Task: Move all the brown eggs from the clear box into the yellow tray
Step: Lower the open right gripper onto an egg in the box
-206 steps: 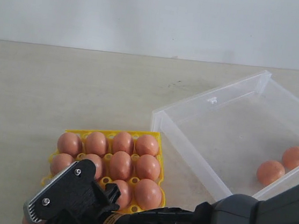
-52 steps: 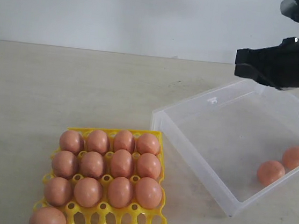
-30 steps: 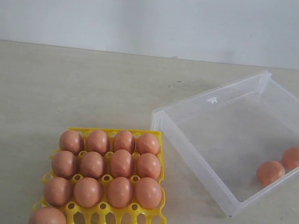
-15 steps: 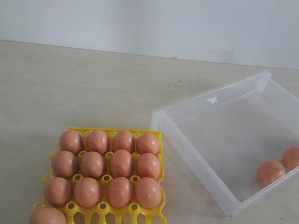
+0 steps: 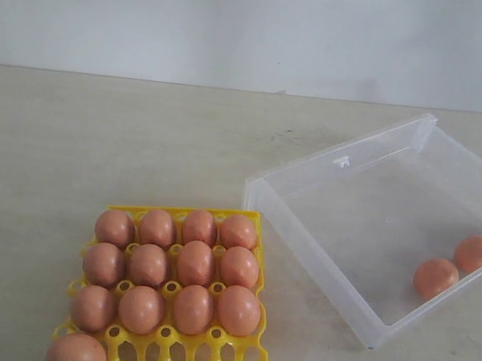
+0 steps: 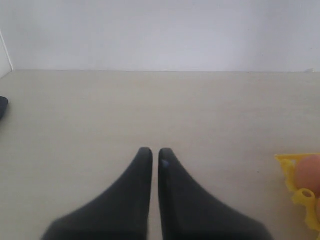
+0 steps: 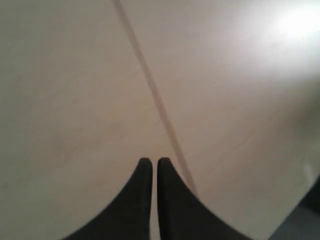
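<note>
Now, left pincer (image 6: 151,152): pressed together, held low over the bench (image 6: 150,105), tray (image 6: 286,165) nearby.
Right pincer (image 7: 150,162): pressed together, pointed at a pale surface (image 7: 75,100).

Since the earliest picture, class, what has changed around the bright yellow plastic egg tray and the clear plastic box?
The black arm that hung over the yellow lattice tray swung up above the transparent box, then left the exterior view. The left gripper and right gripper are shut, empty. Three reddish-brown eggs in the box stayed put.
</note>
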Controlling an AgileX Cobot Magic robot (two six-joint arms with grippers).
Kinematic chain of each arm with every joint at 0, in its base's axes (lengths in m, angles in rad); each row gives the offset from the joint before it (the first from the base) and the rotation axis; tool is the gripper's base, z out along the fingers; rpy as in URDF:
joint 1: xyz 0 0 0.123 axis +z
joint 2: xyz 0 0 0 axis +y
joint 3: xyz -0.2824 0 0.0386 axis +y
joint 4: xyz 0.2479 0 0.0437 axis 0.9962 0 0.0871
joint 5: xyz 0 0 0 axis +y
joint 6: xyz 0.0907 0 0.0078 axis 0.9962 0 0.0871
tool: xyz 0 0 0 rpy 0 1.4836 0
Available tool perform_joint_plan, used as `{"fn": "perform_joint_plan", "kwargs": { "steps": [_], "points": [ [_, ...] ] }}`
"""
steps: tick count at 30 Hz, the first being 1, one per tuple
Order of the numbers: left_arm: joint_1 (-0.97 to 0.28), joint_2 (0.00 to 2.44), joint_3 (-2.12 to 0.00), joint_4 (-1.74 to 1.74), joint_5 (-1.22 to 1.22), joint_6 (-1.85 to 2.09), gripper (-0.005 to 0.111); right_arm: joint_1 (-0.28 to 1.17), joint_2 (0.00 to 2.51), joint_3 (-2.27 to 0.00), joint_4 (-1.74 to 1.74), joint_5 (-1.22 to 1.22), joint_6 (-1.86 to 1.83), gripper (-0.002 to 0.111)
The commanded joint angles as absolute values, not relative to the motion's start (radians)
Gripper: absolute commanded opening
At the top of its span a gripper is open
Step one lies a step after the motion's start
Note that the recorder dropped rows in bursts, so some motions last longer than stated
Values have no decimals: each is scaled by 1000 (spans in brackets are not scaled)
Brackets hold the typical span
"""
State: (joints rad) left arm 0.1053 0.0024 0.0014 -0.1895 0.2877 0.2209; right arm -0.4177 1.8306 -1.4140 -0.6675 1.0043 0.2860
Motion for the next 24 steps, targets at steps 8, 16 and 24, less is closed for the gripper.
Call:
{"fn": "perform_joint_plan", "kwargs": {
  "steps": [8,16,24],
  "points": [
    [108,0,0,-194,284,228,4,-13,1786,-1419,-7,1221,-149,0],
    [108,0,0,-194,284,228,4,67,1862,-1419,-9,1221,-191,33],
    [108,0,0,-194,284,228,4,69,1862,-1415,58,1221,-105,45]
  ]
}}
